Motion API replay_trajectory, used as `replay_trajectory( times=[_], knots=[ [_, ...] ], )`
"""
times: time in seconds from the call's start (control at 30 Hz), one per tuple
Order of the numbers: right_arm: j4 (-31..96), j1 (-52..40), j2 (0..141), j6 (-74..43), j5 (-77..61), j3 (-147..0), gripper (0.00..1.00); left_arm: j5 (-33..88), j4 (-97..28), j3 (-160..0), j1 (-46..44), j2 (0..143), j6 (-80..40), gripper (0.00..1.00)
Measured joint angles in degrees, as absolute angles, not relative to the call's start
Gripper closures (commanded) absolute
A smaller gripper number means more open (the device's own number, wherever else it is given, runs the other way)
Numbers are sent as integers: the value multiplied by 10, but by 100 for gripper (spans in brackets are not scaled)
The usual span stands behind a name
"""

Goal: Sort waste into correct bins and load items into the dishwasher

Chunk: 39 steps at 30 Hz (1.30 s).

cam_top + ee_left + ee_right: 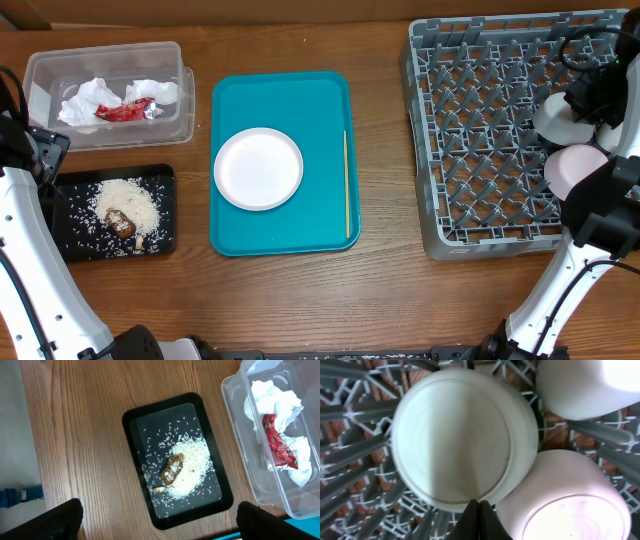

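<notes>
Right gripper closed tip to tip, at the near rim of the white bowl in the rack. Left gripper spread wide above the black tray.

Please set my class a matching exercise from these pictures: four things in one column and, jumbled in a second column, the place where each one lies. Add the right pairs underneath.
Column 1
1. red wrapper
2. rice grains
3. wooden stick
4. pinkish dish

Column 2
A. on the black tray
B. in the grey dish rack
C. in the clear tub
D. on the teal tray

Right pairs: 1-C, 2-A, 3-D, 4-B.
</notes>
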<state>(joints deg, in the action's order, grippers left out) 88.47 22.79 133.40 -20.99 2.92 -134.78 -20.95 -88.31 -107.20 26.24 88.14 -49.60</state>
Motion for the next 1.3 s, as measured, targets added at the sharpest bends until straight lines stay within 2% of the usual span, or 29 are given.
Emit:
replay_trajectory(
  times=[0.33, 0.73, 1.13, 1.3],
  knots=[
    [855, 227, 1274, -203, 20, -1346, 96, -209, -883, -1072, 262, 881, -496, 0],
    [813, 224, 1294, -194, 17, -1226, 96, -209, -883, -1072, 262, 881, -496, 0],
    [852, 224, 1294, -195, -1, -1239, 96, -209, -883, -1072, 262, 881, -496, 0],
    [858, 220, 1258, -176, -71, -1268, 94, -209, -883, -1072, 262, 881, -496, 0]
  ],
)
